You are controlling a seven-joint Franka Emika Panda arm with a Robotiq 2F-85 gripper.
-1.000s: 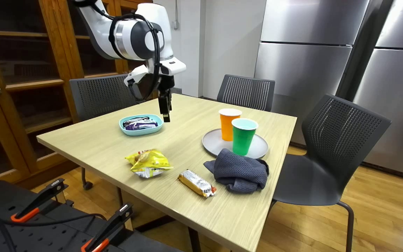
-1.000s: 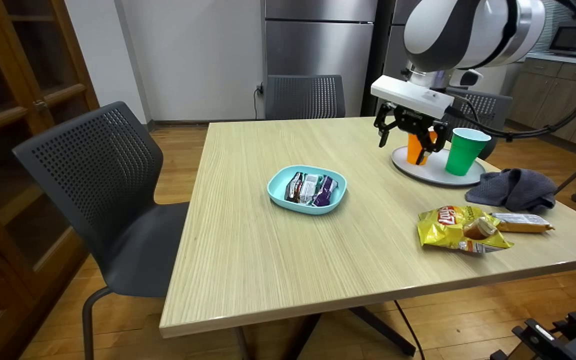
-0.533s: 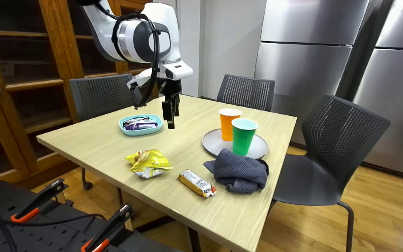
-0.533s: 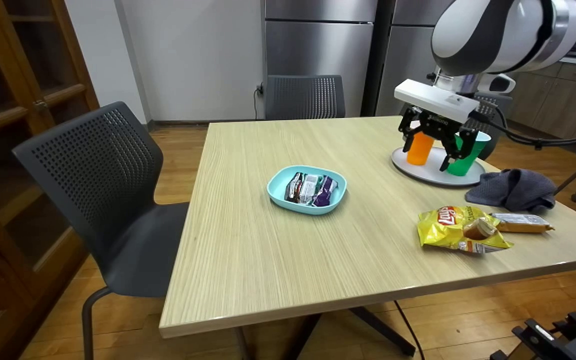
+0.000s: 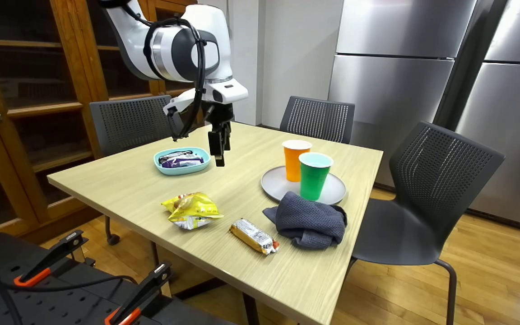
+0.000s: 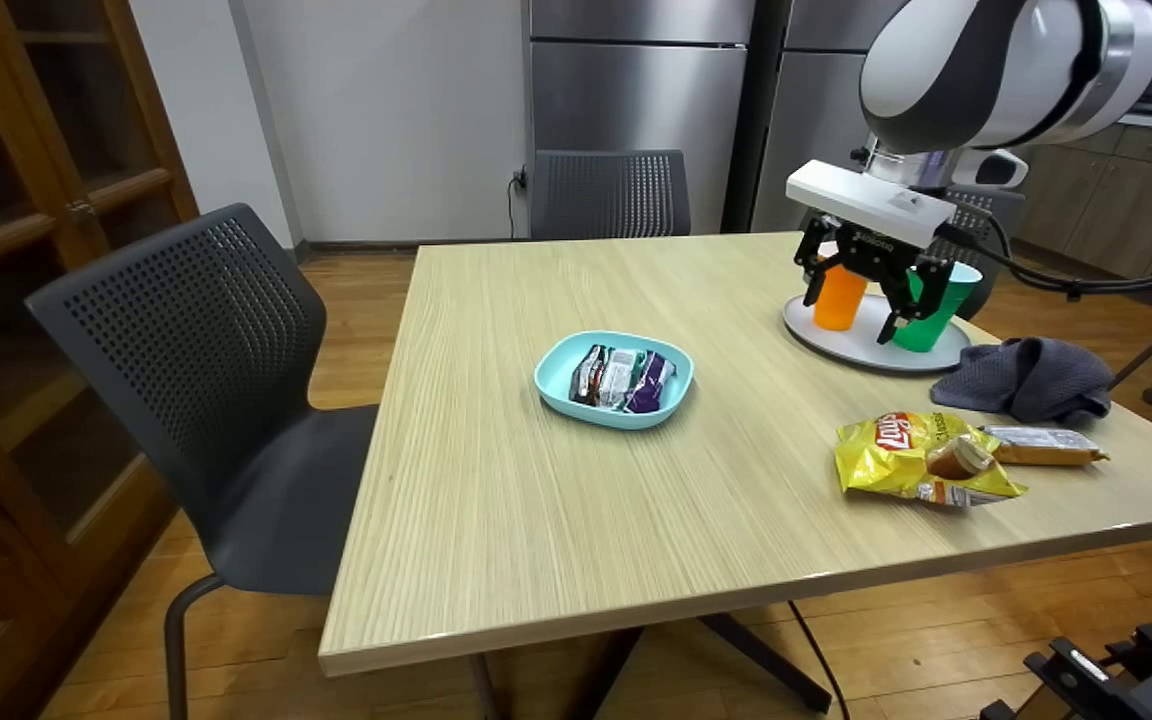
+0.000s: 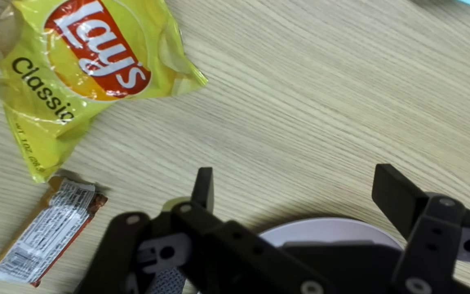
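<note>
Right, the empty gripper [image 7: 294, 183] hangs above the table [image 7: 284, 106], jaws spread wide, with the yellow chip bag [image 7: 96, 57] and grey plate [image 7: 333, 229] lying apart on its top, so any descent looks best taken slowly, level and clear of the plate's rim.

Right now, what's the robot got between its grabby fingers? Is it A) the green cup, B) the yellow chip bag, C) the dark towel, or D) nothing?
D, because in the wrist view the gripper stands open and only the wooden tabletop shows through the gap between its fingers.
</note>
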